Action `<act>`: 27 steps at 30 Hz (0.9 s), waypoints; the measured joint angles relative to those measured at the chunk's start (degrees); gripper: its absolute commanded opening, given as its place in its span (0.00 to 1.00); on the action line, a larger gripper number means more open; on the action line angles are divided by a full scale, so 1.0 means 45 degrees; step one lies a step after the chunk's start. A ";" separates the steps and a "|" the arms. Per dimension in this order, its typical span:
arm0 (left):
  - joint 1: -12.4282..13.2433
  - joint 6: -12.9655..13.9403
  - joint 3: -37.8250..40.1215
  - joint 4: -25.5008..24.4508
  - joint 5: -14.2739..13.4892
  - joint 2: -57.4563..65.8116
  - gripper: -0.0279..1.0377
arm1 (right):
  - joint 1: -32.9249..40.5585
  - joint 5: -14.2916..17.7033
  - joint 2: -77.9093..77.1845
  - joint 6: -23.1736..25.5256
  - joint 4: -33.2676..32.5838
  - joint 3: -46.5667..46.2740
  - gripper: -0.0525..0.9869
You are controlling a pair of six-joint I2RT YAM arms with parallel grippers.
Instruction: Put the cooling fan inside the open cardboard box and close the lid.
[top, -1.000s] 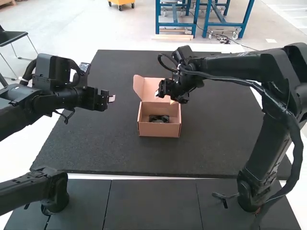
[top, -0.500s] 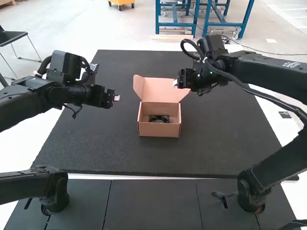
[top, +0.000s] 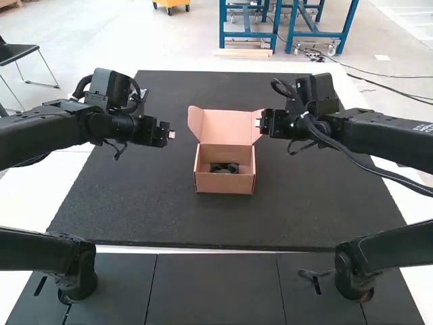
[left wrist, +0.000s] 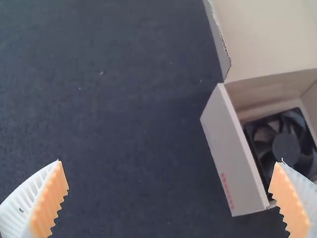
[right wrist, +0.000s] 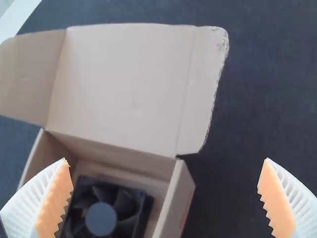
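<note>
Fan (top: 224,166) in box (top: 224,182) w/ red print (left wrist: 226,191)

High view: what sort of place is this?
Likely a robot test bench: a left hand and right hand hang over a black mat bearing one open cardboard box with a cooling fan inside.

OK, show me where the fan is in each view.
High view: fan inside the box, centre of picture.
Left wrist view: fan inside the box.
Right wrist view: fan inside the box.
Shared landmark: the open lid.
</note>
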 measured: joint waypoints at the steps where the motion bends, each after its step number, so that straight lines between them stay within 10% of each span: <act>1: 0.0000 -0.0034 0.0000 0.0112 -0.0019 0.0151 0.93 | 0.0000 0.0000 0.0000 -0.0024 0.0155 -0.0058 0.87; 27: 0.0695 -0.0374 0.0107 0.3672 -0.0452 0.3113 0.93 | 0.0000 0.0044 0.2229 -0.0248 0.1515 0.0243 0.87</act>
